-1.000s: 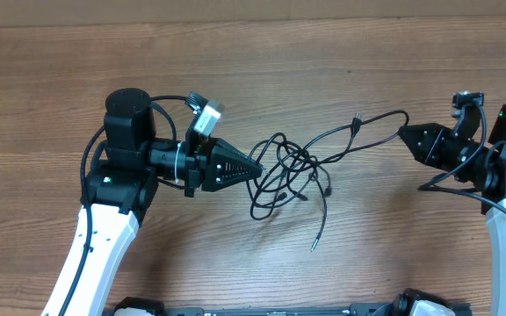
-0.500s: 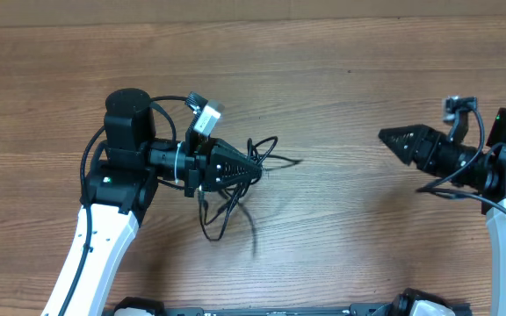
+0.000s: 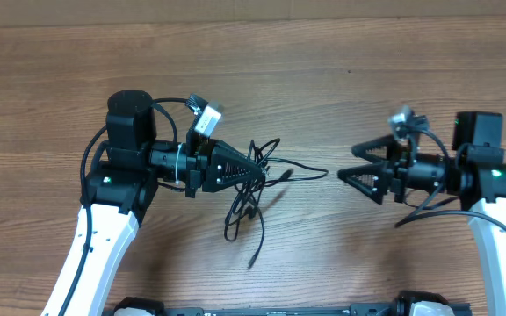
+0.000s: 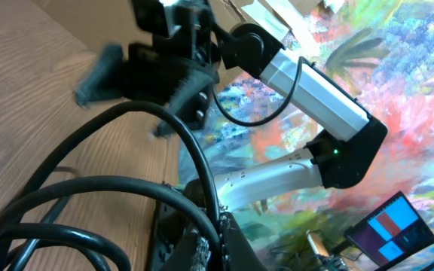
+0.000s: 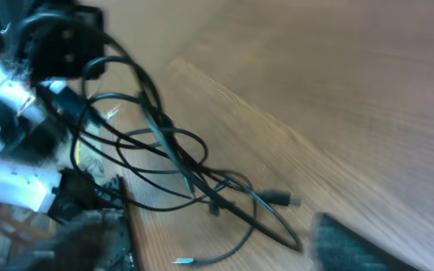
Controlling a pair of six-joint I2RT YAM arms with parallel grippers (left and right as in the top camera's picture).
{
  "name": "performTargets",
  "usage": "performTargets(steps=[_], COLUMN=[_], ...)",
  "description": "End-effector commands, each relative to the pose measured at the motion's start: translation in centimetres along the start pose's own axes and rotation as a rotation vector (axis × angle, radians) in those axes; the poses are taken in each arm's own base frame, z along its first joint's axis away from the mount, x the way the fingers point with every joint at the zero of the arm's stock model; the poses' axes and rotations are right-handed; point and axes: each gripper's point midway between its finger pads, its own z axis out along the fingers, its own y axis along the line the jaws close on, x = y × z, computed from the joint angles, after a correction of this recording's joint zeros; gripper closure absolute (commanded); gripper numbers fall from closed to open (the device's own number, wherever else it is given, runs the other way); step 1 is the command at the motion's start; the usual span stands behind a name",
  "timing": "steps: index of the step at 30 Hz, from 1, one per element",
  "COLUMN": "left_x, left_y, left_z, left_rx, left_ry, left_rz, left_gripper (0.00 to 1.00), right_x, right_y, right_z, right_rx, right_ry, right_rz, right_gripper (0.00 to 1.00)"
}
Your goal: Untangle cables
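1. Moved in toward the centre: the right claw (image 3: 350,164), which a second ago sat far right drawing a strand taut, now faces the tangle with its jaws spread wide and empty.
2. Gone slack as well are the cables (image 3: 246,200), which a second ago stretched across the table (image 3: 341,70). We now see them bunched at the left claw (image 3: 258,171) and draped below it. One strand reaches toward the right claw without touching it.
3. We read the left claw as pinched shut on the knot, its tips meeting among the loops.
4. Progress, in our judgement, is slight. The loops cross one another in the right wrist view, and no cord lies free. Parting the cords and laying each one out remains to be done.
5. Our count: two arms, two claws, one tangle. The strands overlap too much for us to number the cords. Two loose ends show, a plug (image 5: 281,199) and a silver tip (image 5: 181,261).
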Motion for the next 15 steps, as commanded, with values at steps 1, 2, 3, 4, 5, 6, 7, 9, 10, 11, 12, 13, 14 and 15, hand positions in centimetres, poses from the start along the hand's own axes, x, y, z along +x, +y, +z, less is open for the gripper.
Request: performTargets(steps=[1, 2, 3, 4, 5, 6, 7, 9, 10, 11, 12, 13, 14, 15], left_x=[0.0, 0.2, 0.3, 0.3, 0.5, 0.6, 0.7, 0.8, 0.8, 0.8, 0.8, 0.8, 0.8, 0.8], left_y=[-0.7, -0.7, -0.6, -0.6, -0.6, -0.6, -0.7, -0.8, -0.8, -0.8, -0.8, -0.8, -0.8, -0.8], left_z=[0.3, 0.5, 0.6, 0.8, 1.1, 1.3, 1.5, 1.7, 1.7, 1.7, 1.7, 1.7, 1.7, 1.7], left_rx=[0.010, 0.008, 0.002, 0.001, 0.002, 0.002, 0.005, 0.010, 0.011, 0.011, 0.010, 0.010, 0.011, 0.014], left_ry=[0.010, 0.012, 0.014, 0.017, 0.024, 0.029, 0.033, 0.039, 0.040, 0.040, 0.039, 0.039, 0.039, 0.040], left_rz=[0.049, 0.045, 0.037, 0.033, 0.032, 0.032, 0.033, 0.033, 0.033, 0.032, 0.033, 0.032, 0.033, 0.035], left_gripper=[0.96, 0.96, 0.96, 0.96, 0.96, 0.96, 0.96, 0.96, 0.96, 0.96, 0.96, 0.96, 0.96, 0.96], right_x=[-1.1, -1.4, -1.6, -1.7, -1.8, -1.8, -1.6, -1.0, -0.7, -0.4, -0.2, 0.0, 0.2, 0.4], right_y=[1.9, 2.3, 2.7, 3.0, 3.5, 3.7, 3.8, 3.6, 3.5, 3.6, 3.8, 4.1, 4.3, 4.6], right_z=[1.1, 1.6, 2.0, 2.4, 3.1, 3.6, 4.2, 5.1, 5.5, 5.9, 6.3, 6.6, 6.9, 7.2], right_rx=[-0.072, -0.091, -0.107, -0.120, -0.146, -0.154, -0.155, -0.136, -0.130, -0.133, -0.149, -0.165, -0.176, -0.189], right_ry=[-0.023, -0.022, -0.020, -0.019, -0.014, -0.005, 0.011, 0.052, 0.071, 0.085, 0.095, 0.102, 0.109, 0.119], right_rz=[-0.192, -0.208, -0.216, -0.224, -0.244, -0.248, -0.250, -0.242, -0.241, -0.240, -0.237, -0.230, -0.223, -0.220], right_gripper=[0.04, 0.05, 0.05, 0.05, 0.06, 0.07, 0.10, 0.17, 0.20, 0.23, 0.23, 0.23, 0.23, 0.23])
